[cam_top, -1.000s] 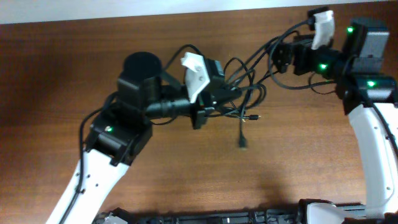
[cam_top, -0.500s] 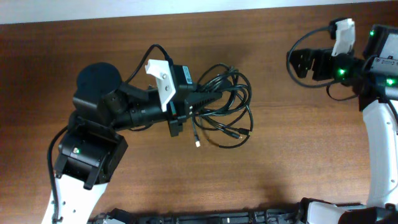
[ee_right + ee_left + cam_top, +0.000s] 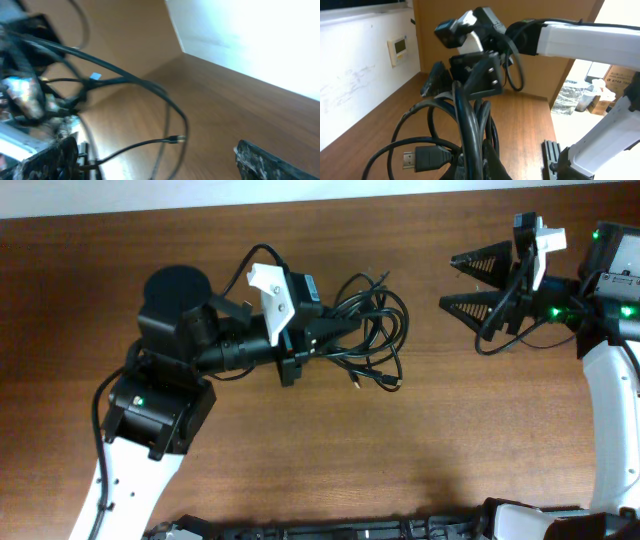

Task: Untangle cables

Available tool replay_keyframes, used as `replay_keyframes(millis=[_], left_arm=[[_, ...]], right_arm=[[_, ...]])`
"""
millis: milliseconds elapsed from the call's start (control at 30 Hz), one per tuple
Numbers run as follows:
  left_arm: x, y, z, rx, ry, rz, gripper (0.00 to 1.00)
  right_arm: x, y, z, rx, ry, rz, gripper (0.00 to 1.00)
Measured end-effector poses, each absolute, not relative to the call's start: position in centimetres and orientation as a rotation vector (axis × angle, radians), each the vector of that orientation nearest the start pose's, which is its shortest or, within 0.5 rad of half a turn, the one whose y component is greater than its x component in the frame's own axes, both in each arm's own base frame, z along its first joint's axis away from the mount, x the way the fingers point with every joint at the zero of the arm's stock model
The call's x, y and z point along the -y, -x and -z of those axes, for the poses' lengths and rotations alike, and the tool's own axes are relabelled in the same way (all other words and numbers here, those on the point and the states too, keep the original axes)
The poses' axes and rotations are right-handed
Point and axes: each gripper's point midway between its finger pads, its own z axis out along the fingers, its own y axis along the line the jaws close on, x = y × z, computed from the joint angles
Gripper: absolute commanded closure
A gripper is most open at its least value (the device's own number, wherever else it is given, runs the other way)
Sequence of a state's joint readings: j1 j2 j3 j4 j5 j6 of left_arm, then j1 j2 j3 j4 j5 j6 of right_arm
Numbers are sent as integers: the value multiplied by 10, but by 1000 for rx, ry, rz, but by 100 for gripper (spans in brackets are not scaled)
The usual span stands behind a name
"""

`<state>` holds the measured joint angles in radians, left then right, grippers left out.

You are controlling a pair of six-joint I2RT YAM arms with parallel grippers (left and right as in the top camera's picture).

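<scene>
The cables (image 3: pixel 368 330) are a tangled bundle of thin black loops, hanging high above the table's middle. My left gripper (image 3: pixel 335 332) is shut on the bundle's left side. In the left wrist view the cables (image 3: pixel 465 115) rise straight out of my left gripper (image 3: pixel 475 162), and a flat metal-tipped plug (image 3: pixel 422 160) lies beside it. Loose plug ends (image 3: pixel 388 383) trail at the bundle's lower right. My right gripper (image 3: pixel 450 280) stands open to the right of the bundle, apart from it, with nothing between its fingers (image 3: pixel 478 258). The blurred right wrist view shows the cables (image 3: pixel 125 80) ahead of my right gripper (image 3: pixel 150 167).
The brown wooden table (image 3: pixel 300 460) ends at a white wall along the back edge (image 3: pixel 200 195). A black rail (image 3: pixel 330 530) runs along the front edge. The thick wires on the right arm (image 3: pixel 500 340) hang near its wrist.
The bundle, once stretched toward the right gripper, has been carried left by the left gripper and now hangs free. The right gripper has drawn back and turned its open fingers toward the bundle.
</scene>
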<state>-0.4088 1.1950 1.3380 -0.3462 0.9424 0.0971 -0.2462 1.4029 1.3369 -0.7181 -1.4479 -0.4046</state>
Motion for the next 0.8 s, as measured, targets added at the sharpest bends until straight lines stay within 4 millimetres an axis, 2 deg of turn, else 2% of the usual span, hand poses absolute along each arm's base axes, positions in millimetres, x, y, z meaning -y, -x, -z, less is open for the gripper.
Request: replay_keyframes(millis=[200,433,800], left_arm=[[264,-256,-407,-1462,-1098,1066,100],[270,-252,-406,-1434,-1136,1111,100],[310,-232,-393,-1388,-1245,1209,100]], right_arm=[[-112,-313,-359,-1562,839,-1261,1],[-129,-307,-361,-1529,903,-1290,1],[-134,-314,-351,-1596,894,-1236,1]])
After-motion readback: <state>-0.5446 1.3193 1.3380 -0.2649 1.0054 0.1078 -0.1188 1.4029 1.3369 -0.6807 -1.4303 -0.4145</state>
